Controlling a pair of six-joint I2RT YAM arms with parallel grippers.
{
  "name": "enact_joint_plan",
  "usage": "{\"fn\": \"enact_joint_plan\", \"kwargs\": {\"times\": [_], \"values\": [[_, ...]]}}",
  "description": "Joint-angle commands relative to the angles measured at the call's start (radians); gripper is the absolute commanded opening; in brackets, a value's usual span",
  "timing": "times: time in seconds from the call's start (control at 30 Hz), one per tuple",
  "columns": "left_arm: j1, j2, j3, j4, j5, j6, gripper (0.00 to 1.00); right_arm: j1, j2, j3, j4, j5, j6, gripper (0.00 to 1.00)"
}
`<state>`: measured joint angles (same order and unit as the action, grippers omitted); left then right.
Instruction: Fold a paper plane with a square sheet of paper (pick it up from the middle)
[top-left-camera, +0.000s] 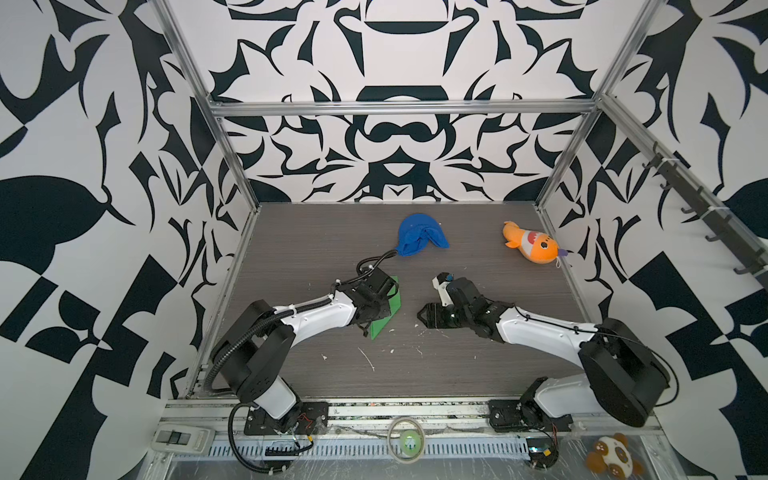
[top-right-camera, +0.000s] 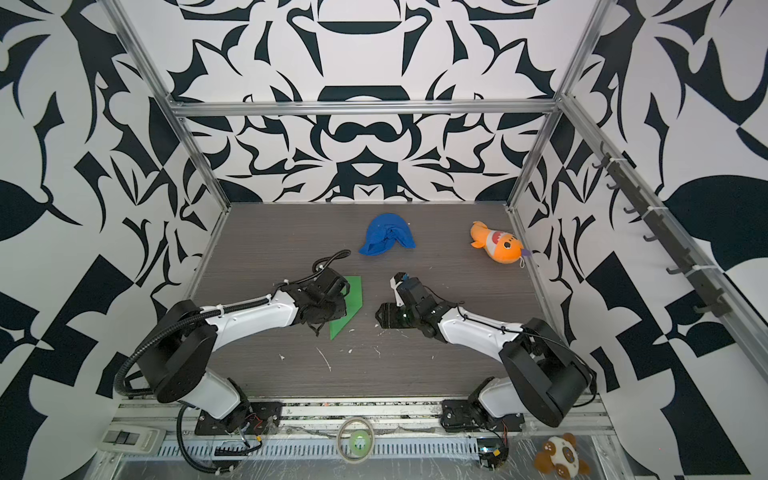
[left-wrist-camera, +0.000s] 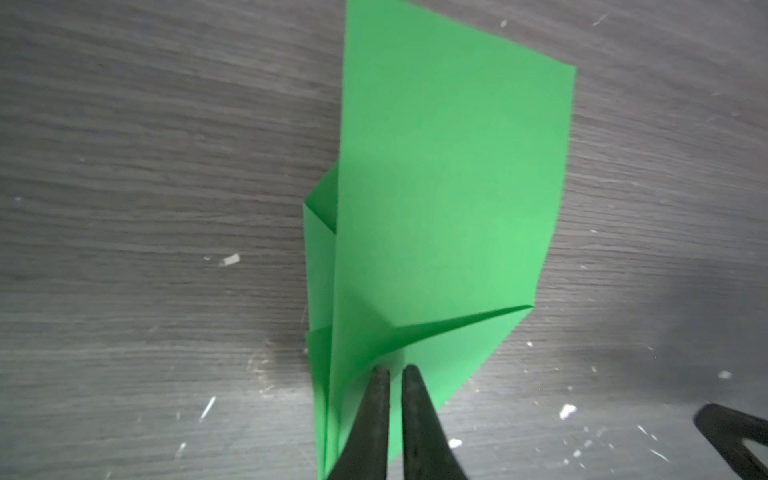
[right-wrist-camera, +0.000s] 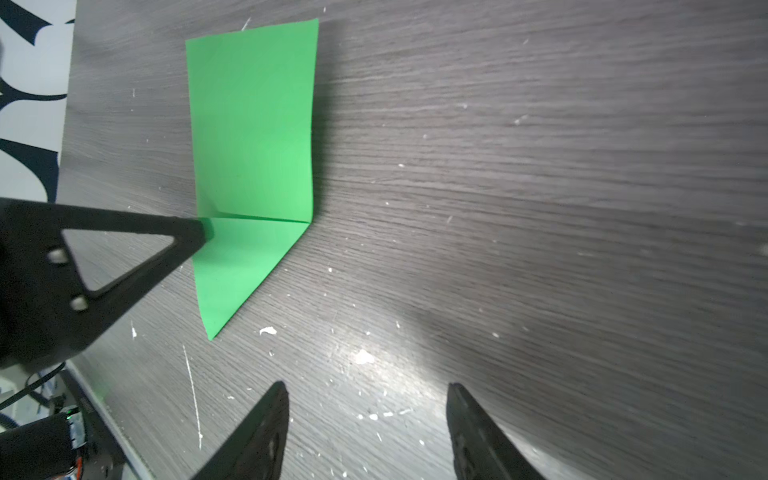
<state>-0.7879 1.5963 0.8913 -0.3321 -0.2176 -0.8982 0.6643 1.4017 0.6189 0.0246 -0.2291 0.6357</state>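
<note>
Pressed almost together, the left fingers (left-wrist-camera: 374, 411) pinch a raised crease of the green sheet (left-wrist-camera: 449, 166), which lies partly folded on the counter (top-left-camera: 457, 365) beneath that arm. Its long axis runs away from the robot's base, pointed end nearest the base. The right fingers (right-wrist-camera: 266, 428) hang spread and empty to the sheet's right, a strip of counter between. The next fold likely turns on that gap: the left arm holds the paper, the right must reach across.

The left hand (top-right-camera: 330, 313) covers part of the folded green paper (top-right-camera: 353, 297), seemingly gripping it; the right hand (top-right-camera: 379, 318) hangs apart.
</note>
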Motion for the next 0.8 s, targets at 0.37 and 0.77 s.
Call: {"fn": "enact_joint_plan", "kwargs": {"times": [0.37,0.77], "values": [[0.026,0.049,-0.065,0.005,-0.015,-0.05,0.08,-0.002,0.122,0.092,0.12,-0.188,0.064,0.63],[0.088,0.006,-0.194,0.139,0.132,-0.097,0.07,-0.003,0.321,0.198,0.181,-0.265,0.226,0.55]]}}
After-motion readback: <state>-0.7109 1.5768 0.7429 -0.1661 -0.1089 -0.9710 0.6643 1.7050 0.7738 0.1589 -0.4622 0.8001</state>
